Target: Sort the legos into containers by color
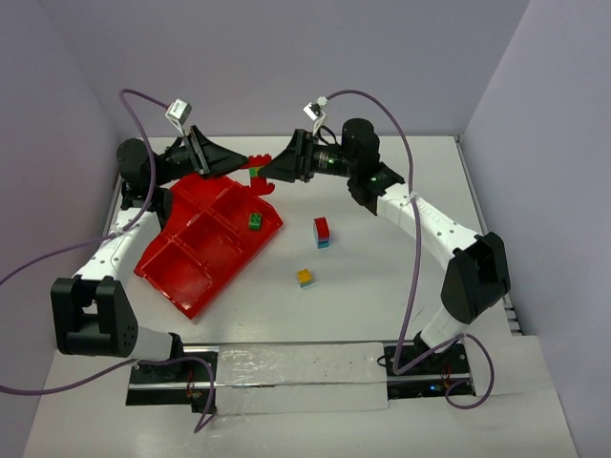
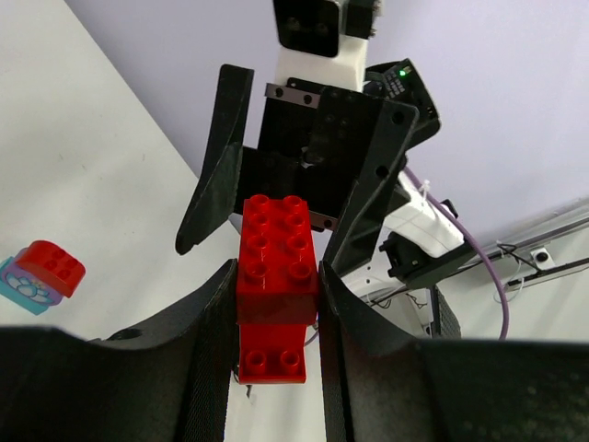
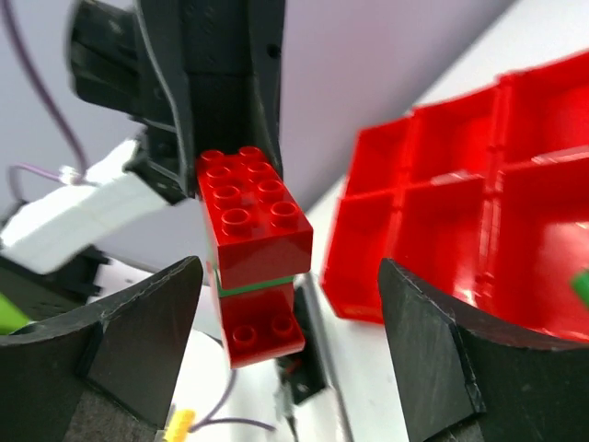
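My left gripper [image 2: 276,318] is shut on a stack of red legos [image 2: 276,267], held in the air past the far corner of the red tray of containers [image 1: 191,267]. In the right wrist view the stack [image 3: 253,262] shows a thin green layer between its red bricks. My right gripper [image 3: 290,354] faces the left one, open, with a finger on each side of the stack and not touching it. In the top view both grippers, left [image 1: 241,162] and right [image 1: 267,170], meet at the stack [image 1: 256,161]. A green lego [image 1: 256,220] lies in one container.
A red-on-blue lego [image 1: 323,231] and a yellow-on-blue lego [image 1: 305,278] stand on the white table right of the tray. The tray [image 3: 442,221] lies tilted toward the left. Purple cables arch above both arms.
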